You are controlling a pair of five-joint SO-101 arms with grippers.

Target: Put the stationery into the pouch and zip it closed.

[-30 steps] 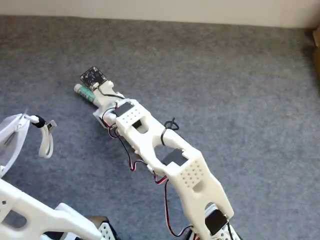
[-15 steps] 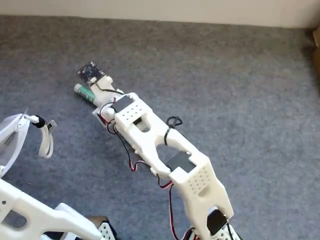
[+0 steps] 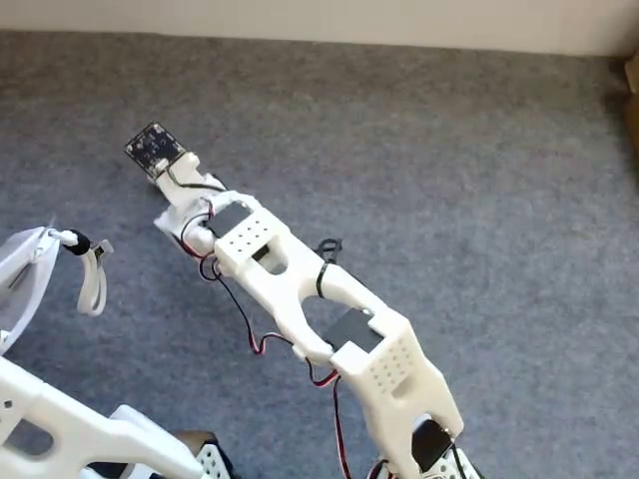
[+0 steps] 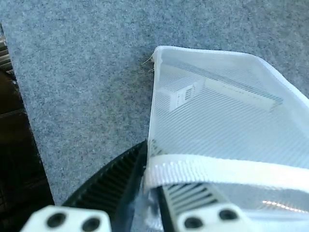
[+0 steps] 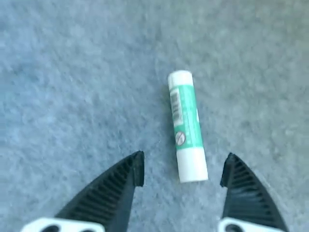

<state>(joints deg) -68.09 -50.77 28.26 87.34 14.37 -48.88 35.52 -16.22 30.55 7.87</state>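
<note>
A green-and-white glue stick [image 5: 186,126] lies flat on the grey carpet. My right gripper [image 5: 184,168] hovers over it, open, its black fingertips on either side of the stick's near end without touching it. In the high view the right arm [image 3: 290,279] stretches from the lower right toward the upper left and covers the stick. A translucent white pouch [image 4: 217,121] holds a few pale items; my left gripper [image 4: 152,193] is shut on its zipper edge. That pouch [image 3: 22,267] sits at the far left, with a white loop strap [image 3: 92,281] hanging beside it.
Grey carpet [image 3: 479,170] covers the whole work area, open to the right and at the back. A pale wall edge [image 3: 399,25] runs along the far side. The left arm's white body [image 3: 60,429] fills the lower left corner.
The right arm has swung left and farther out; its wrist camera board moved up-left, and the glue stick that showed beside it is now covered by the arm. The left arm and pouch stayed still.
</note>
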